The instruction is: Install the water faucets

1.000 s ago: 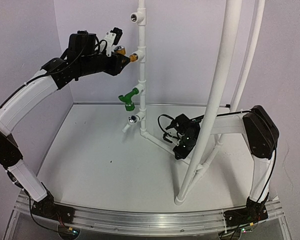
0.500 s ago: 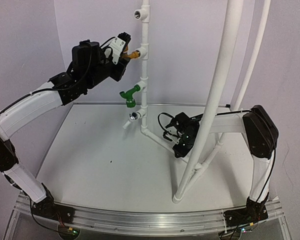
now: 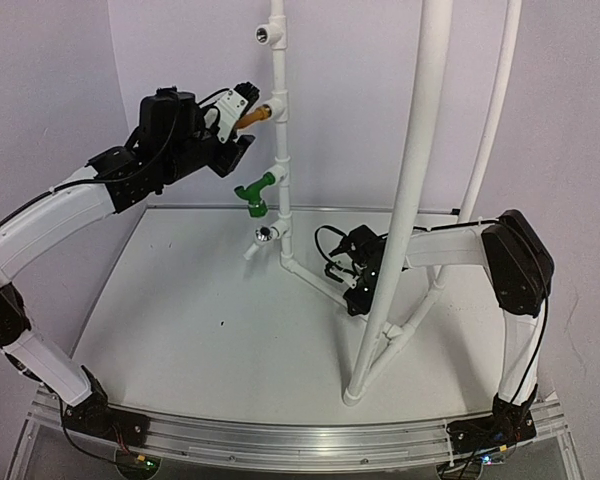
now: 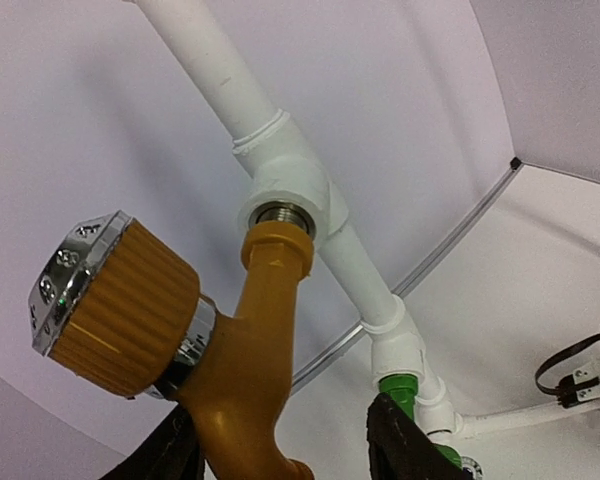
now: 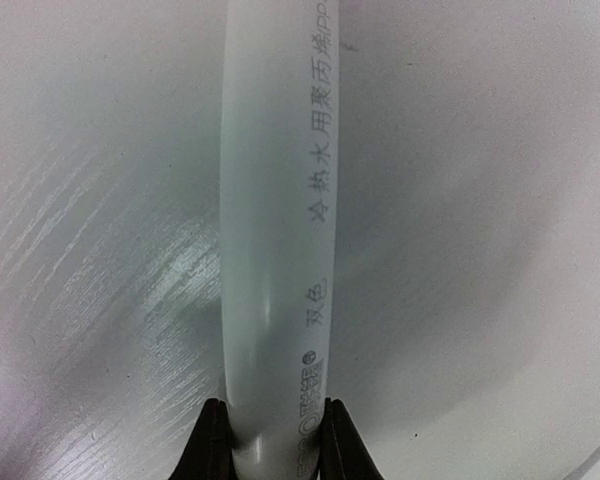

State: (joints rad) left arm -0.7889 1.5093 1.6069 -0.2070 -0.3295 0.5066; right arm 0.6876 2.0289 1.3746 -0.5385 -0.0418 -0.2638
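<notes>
A: Any writing?
B: Only on the slanted pipe, in the right wrist view. Printed lengthwise: "冷热水用聚丙烯", then "(PP", cut by the top edge. Nearer the fingers: "双色", then a round mark and outline characters I can't read.

A: Right hand?
B: The right gripper is clenched on that pipe, one finger pressed to each side. Only the fingertips show. From overhead it sits low over the table, partly behind a tall curved pipe.

A: Left hand?
B: The left gripper is raised, with its jaws apart and gripping nothing. The brass faucet stands between the fingers. Its body is just beside one finger, with a clear gap to the other. Straight ahead of the hand, its neck meets the metal-ringed mouth of a tee fitting on the upright pipe. How deep it is seated, I can't tell.

A: Anything cut off?
B: The spout runs out at the bottom edge. The ribbed knob juts sideways. Its chrome cap has raised marks, none of them legible.

A: The other one?
B: The green faucet is below the hand, seated in the next tee down, spout turned down. In the left wrist view a finger hides most of it.
</notes>
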